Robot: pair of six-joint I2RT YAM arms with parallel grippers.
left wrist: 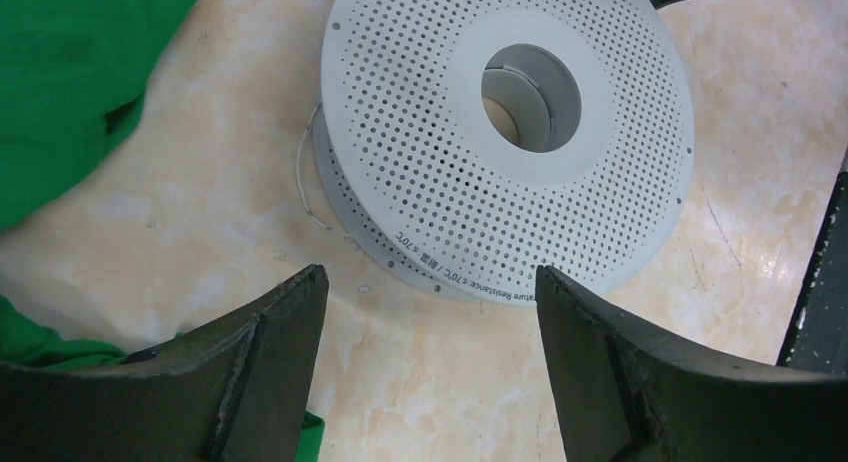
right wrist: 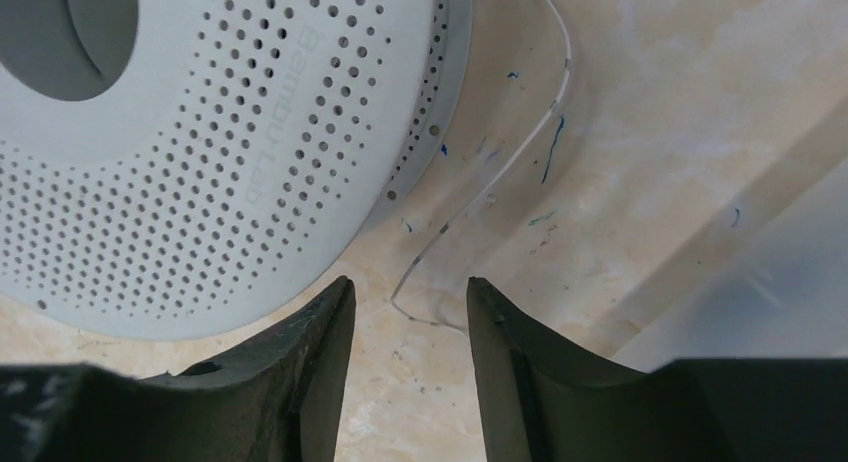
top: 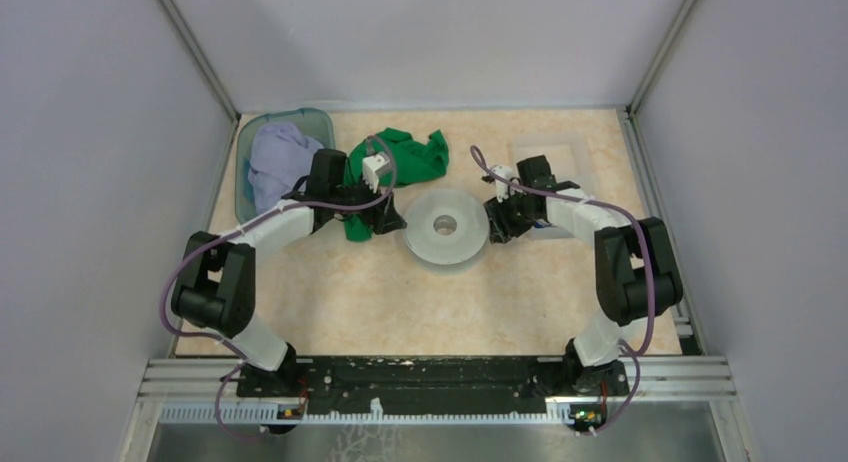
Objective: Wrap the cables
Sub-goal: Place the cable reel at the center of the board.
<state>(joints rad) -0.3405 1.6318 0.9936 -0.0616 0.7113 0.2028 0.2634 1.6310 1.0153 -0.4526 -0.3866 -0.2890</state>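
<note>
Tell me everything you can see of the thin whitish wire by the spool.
The wire is hair-thin, whitish and looks stiff, like filament. In the right wrist view a loose strand lies on the table beside the spool, curving to a kinked end that shows between the parted fingers of the right end effector, not gripped. In the left wrist view a small loop bulges out between the spool's flanges.

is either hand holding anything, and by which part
Nothing is held. Left hand: open, short of the round pale-grey perforated spool. Right hand: open, with the end of the hair-thin whitish cable between its jaws, unpinched.
</note>
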